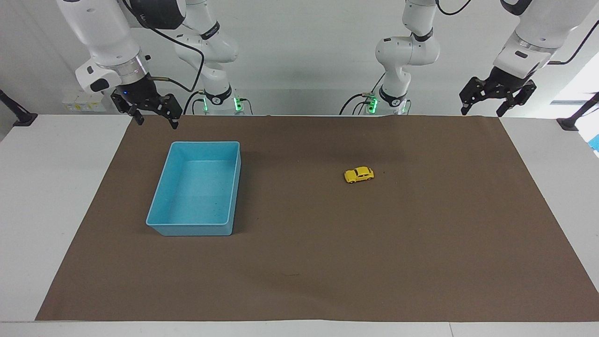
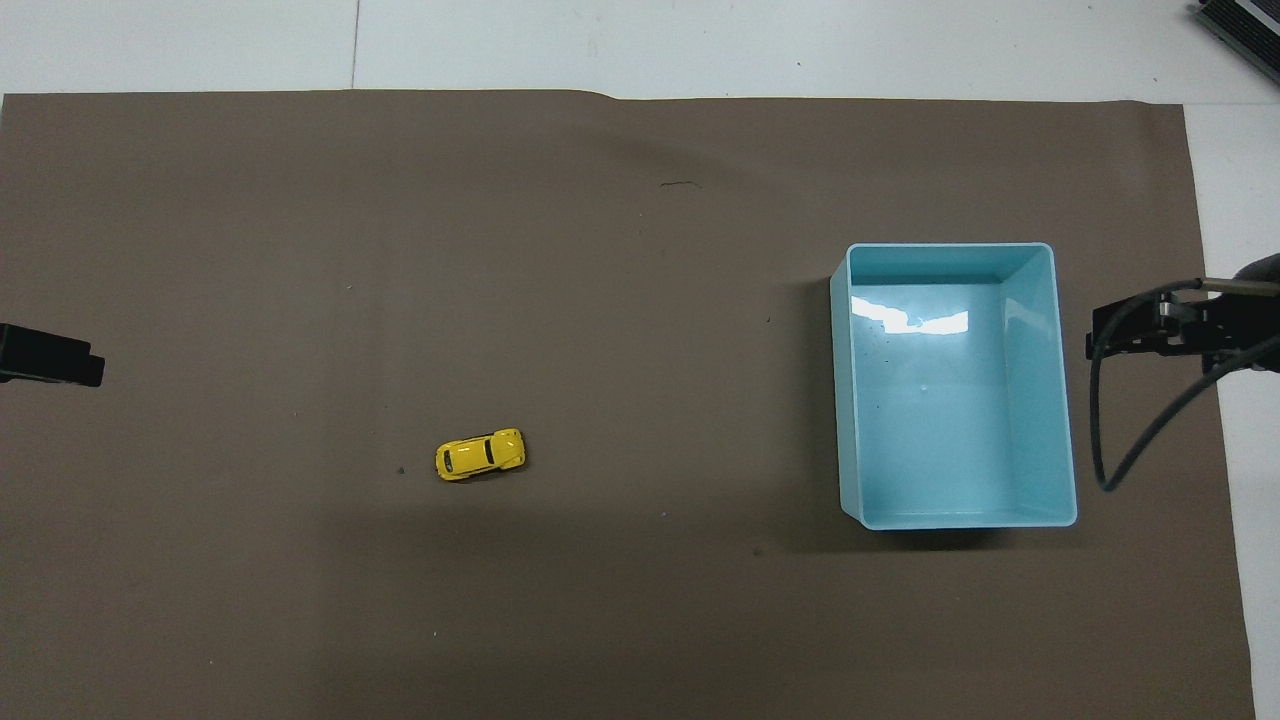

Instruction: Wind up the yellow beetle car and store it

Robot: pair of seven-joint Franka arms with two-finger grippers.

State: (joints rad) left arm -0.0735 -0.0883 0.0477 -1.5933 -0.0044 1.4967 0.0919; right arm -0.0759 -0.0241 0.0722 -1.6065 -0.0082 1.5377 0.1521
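The yellow beetle car (image 1: 359,174) stands on its wheels on the brown mat, toward the left arm's end of the table; it also shows in the overhead view (image 2: 480,454). My left gripper (image 1: 482,112) is open and empty, raised over the middle of the mat's edge at its own end, well apart from the car; only its tip (image 2: 50,355) shows in the overhead view. My right gripper (image 1: 157,122) is open and empty, raised over the mat's edge beside the blue bin (image 1: 189,230); it also shows in the overhead view (image 2: 1150,325). Both arms wait.
The blue bin (image 2: 1063,400) is empty and stands toward the right arm's end. The brown mat (image 1: 299,262) covers most of the white table (image 1: 47,187). A black cable (image 2: 1130,430) hangs from the right gripper.
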